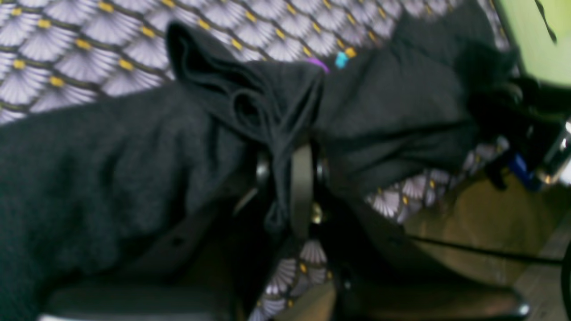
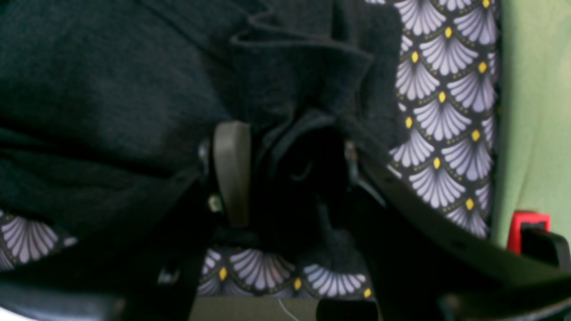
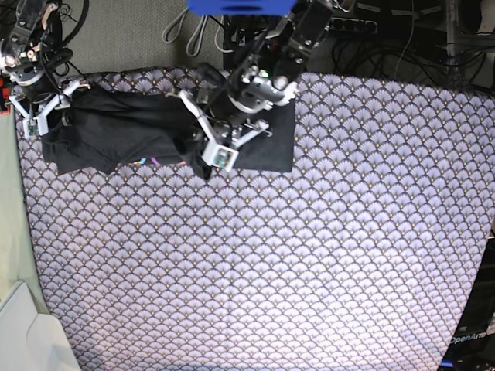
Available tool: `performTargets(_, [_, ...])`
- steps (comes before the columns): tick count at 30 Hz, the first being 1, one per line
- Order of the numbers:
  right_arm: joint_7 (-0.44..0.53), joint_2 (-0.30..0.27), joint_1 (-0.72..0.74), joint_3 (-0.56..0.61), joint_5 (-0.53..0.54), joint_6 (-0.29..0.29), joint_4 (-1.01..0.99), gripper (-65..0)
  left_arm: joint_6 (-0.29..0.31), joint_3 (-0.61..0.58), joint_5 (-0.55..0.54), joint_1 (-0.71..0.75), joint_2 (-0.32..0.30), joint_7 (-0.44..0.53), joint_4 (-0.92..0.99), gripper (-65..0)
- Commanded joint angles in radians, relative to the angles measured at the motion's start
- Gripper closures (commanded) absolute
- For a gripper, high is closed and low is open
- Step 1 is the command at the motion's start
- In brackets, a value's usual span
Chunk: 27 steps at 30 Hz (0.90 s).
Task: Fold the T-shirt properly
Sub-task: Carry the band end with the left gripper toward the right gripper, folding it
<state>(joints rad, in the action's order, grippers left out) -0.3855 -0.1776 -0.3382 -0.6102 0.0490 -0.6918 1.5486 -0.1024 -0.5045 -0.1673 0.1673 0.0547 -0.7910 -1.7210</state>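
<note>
The dark charcoal T-shirt (image 3: pixel 116 131) lies spread along the far left of the table, with a bit of its coloured print (image 3: pixel 147 161) at the near edge. My left gripper (image 3: pixel 205 158) stands over the shirt's middle. In the left wrist view it (image 1: pixel 283 174) is shut on a raised fold of the T-shirt (image 1: pixel 111 178), and the print (image 1: pixel 341 59) peeks out beyond. My right gripper (image 3: pixel 39 124) is at the shirt's left end. In the right wrist view its jaws (image 2: pixel 296 151) stand half open around a thick puckered bunch of T-shirt (image 2: pixel 111 80).
The fan-patterned purple-white tablecloth (image 3: pixel 271 255) covers the table. A white box (image 3: pixel 23 332) sits off the near left corner and a blue block (image 3: pixel 240 6) hangs at the back. Cables lie behind the table. A green surface (image 2: pixel 535 111) borders the left edge.
</note>
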Motion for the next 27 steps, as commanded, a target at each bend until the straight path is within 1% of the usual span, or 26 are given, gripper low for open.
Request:
performTargets(1, [0.016, -0.015, 0.001, -0.004, 0.009, -0.006, 0.019, -27.3, -0.073, -0.029, -0.059, -0.033, 0.003, -0.006, -0.018, -0.5])
performTargets(3, [0.016, -0.015, 0.001, -0.004, 0.009, -0.006, 0.019, -27.3, -0.073, -0.064, -0.059, -0.048, -0.014, -0.006, -0.018, -0.8])
performTargets(9, [0.016, -0.015, 0.0, -0.007, 0.009, -0.006, 0.019, -27.3, -0.073, -0.067, -0.059, -0.053, -0.019, -0.006, 0.014, -1.0])
performTargets(11, [0.016, -0.013, -0.002, -0.006, 0.009, -0.006, 0.019, -27.3, -0.073, -0.07, -0.061, -0.055, -0.019, -0.006, 0.019, -3.2])
performTargets(13, [0.016, -0.013, -0.002, -0.004, 0.009, -0.006, 0.019, -27.3, -0.073, -0.073, -0.061, -0.055, -0.019, -0.006, 0.017, -11.5])
performTargets(14, [0.016, -0.013, -0.003, -0.004, 0.009, -0.006, 0.019, -27.3, -0.073, -0.073, -0.059, -0.055, -0.019, -0.006, 0.014, -17.4])
performTargets(18, [0.016, -0.013, -0.005, -0.006, 0.009, -0.006, 0.019, -27.3, -0.069, -0.075, -0.061, -0.055, -0.025, -0.005, 0.008, -44.8])
performTargets(19, [0.016, -0.013, -0.005, -0.006, 0.009, -0.006, 0.019, -27.3, -0.067, -0.075, -0.061, -0.055, -0.025, -0.005, 0.008, -50.5])
performTargets(20, [0.016, -0.013, -0.005, -0.006, 0.009, -0.006, 0.019, -27.3, -0.067, -0.075, -0.061, -0.055, -0.025, -0.005, 0.006, -54.2])
performTargets(22, [0.016, -0.013, -0.005, -0.006, 0.009, -0.006, 0.019, -27.3, -0.066, -0.075, -0.061, -0.055, -0.025, -0.005, 0.006, -58.9])
performTargets(27, [0.016, -0.013, -0.005, -0.007, 0.009, -0.006, 0.019, -27.3, -0.069, -0.067, -0.061, -0.053, -0.025, 0.006, -0.018, -59.5])
